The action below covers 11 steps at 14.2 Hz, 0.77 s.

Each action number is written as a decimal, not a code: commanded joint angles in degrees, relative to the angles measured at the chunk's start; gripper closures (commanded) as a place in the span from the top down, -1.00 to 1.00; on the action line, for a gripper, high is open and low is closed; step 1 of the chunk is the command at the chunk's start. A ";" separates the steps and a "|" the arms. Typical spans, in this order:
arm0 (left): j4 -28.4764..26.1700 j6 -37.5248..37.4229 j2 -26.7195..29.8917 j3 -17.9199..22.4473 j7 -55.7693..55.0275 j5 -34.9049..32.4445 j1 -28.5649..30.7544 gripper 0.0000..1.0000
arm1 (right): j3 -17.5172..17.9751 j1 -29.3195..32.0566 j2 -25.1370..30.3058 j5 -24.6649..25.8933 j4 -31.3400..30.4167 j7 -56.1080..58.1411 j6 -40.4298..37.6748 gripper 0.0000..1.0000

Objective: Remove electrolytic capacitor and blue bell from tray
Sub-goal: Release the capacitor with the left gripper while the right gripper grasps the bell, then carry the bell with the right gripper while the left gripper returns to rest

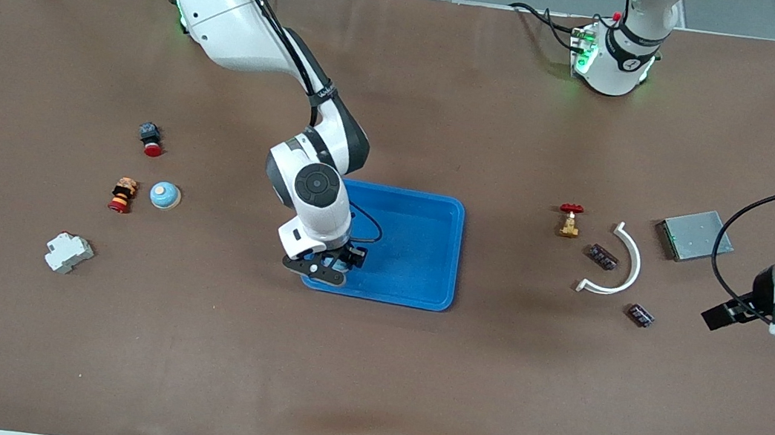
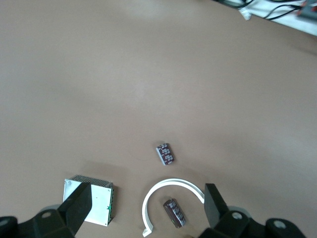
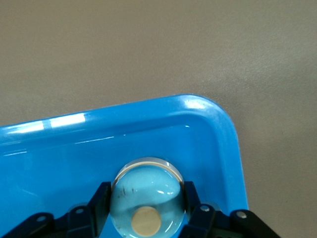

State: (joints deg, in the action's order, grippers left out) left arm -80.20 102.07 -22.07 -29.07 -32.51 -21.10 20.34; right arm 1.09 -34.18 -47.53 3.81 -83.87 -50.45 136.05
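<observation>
On the brown counter (image 1: 365, 387) a shallow blue plastic tray (image 1: 439, 254) sits near the middle and serves as the landmark. The right gripper (image 1: 330, 264) is low over the tray's corner that lies nearest the front camera toward the right arm's end, its jaws closed against the sides of a light-blue domed bell with a tan knob (image 3: 146, 201); the right wrist view shows the bell just inside that rounded corner, though whether it touches the tray floor cannot be told. The left gripper (image 2: 148, 210) hangs over the counter well away from the tray, toward the left arm's end, with its jaws spread wide and holding nothing. Between the tray and that gripper lie a white curved plastic arc (image 1: 619, 267), a small dark cylindrical capacitor (image 1: 603, 257) inside the curve, and a second dark capacitor (image 1: 640, 315) just outside it, nearer the front camera. A small brass valve with a red handle (image 1: 570, 220) stands closer to the tray, and a flat grey metal box (image 1: 696, 235) lies beside the arc toward the left arm's end. Away from the tray toward the right arm's end sit a second blue domed bell (image 1: 165, 196), two red-capped push buttons (image 1: 151, 138) (image 1: 122, 195), and a white plastic block (image 1: 68, 253).
</observation>
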 commanded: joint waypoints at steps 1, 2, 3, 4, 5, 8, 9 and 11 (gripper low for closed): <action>-0.57 -1.08 5.63 -0.37 8.30 6.66 3.55 1.00 | -0.21 -0.54 -1.16 1.03 1.70 -1.58 -0.44 -1.00; -0.57 -1.08 7.11 -0.28 12.17 9.65 4.70 1.00 | -0.12 -0.54 -1.07 0.94 1.70 -1.67 -0.61 -1.00; -0.57 -1.08 8.09 -0.11 14.30 12.20 4.97 1.00 | -0.12 -0.54 -0.90 0.85 1.87 -1.93 -1.13 -1.00; -0.57 -1.25 8.71 -0.11 14.58 12.23 5.24 1.00 | 0.05 -0.54 -0.55 0.16 2.48 -3.24 -1.23 -1.00; -0.75 -1.95 9.93 -0.28 14.67 12.49 5.24 1.00 | 0.23 -0.63 -0.20 0.15 3.18 -5.25 -1.75 -1.00; -0.84 -4.50 11.43 0.07 15.54 13.10 4.63 1.00 | 0.40 -0.45 0.24 0.24 8.26 -5.19 -12.36 -1.00; -1.36 -5.12 13.18 0.50 16.94 13.11 3.58 1.00 | 0.49 -0.10 0.42 0.24 9.59 -3.45 -14.83 -1.00; -1.98 -8.09 15.82 6.70 18.09 13.37 -3.15 1.00 | 0.67 0.95 1.47 -0.02 9.96 2.35 -17.65 -1.00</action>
State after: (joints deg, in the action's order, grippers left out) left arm -79.96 96.61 -10.71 -27.90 -16.40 -9.13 22.49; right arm 1.38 -34.29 -47.00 3.72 -75.05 -51.93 121.42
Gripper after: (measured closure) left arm 0.000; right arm 0.366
